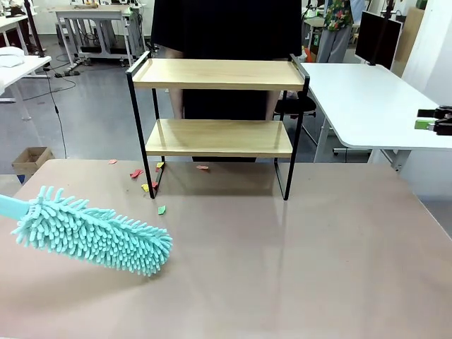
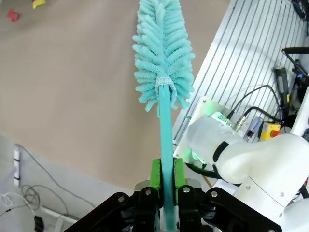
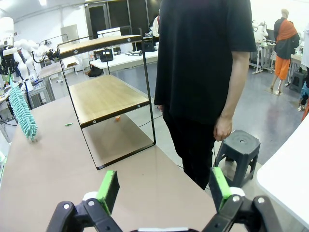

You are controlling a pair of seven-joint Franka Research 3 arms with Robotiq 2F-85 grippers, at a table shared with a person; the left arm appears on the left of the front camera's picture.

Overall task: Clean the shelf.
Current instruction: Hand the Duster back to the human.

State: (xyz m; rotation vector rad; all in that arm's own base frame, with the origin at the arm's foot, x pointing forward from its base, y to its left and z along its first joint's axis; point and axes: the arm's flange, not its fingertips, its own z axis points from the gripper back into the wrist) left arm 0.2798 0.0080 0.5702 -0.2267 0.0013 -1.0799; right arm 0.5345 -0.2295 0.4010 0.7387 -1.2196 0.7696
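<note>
The shelf (image 1: 219, 74) stands at the table's far middle, both wooden boards bare; in the right wrist view the shelf (image 3: 104, 96) is at upper left. A turquoise fluffy duster (image 1: 95, 236) hovers low over the table's left front. My left gripper (image 2: 166, 169) is shut on the duster's handle (image 2: 165, 125), with the duster head (image 2: 163, 53) pointing away from it. At the far right, my right gripper (image 1: 432, 121) hangs beside the table. That right gripper (image 3: 164, 188) stands open with nothing between its fingers.
Small coloured paper scraps (image 1: 145, 180) lie on the brown table (image 1: 282, 268) around the shelf's left legs. A person in black (image 3: 203, 72) stands behind the shelf, a dark stool (image 3: 239, 145) beside them. A white table (image 1: 367, 99) is at right.
</note>
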